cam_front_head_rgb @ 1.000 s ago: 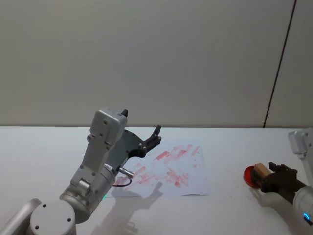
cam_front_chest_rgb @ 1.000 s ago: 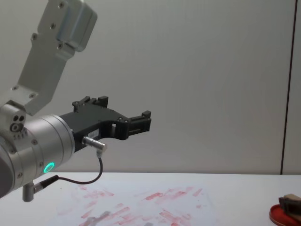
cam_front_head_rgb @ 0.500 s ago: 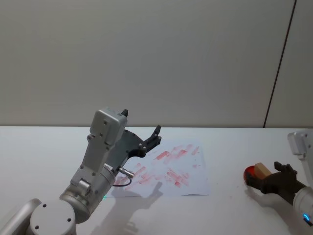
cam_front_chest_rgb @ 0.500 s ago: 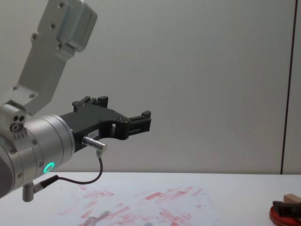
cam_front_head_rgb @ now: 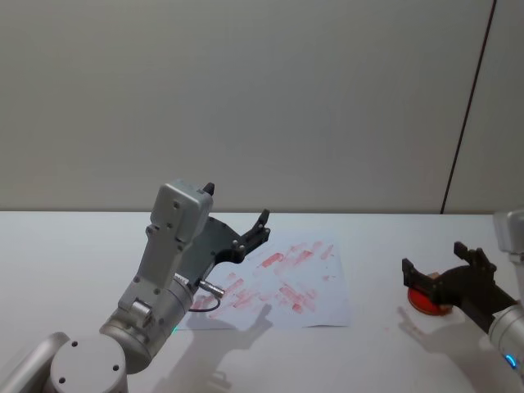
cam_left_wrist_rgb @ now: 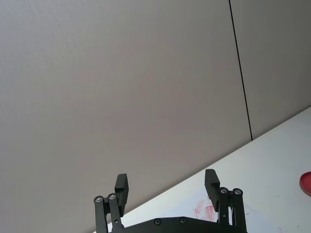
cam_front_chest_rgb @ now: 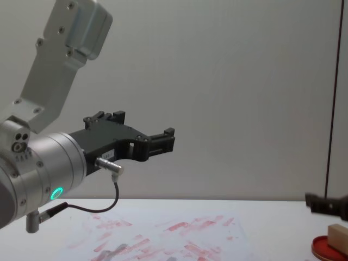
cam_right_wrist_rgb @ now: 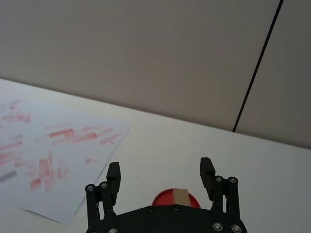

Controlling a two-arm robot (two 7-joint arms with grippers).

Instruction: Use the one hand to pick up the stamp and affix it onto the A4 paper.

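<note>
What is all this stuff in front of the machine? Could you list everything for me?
Table: one, white, under everything.
Wall: one, grey-beige with a dark vertical seam, behind the table.
Paper: one sheet, white with red stamp marks, flat on the table's middle.
Ink pad: one, red, round, on the table right of the paper.
Stamp: one, tan block, standing on the ink pad.
Left claw: one, black, open, raised in the air near the paper's left edge.
Right claw: one, black, open, above the ink pad and stamp, gripping nothing.
</note>
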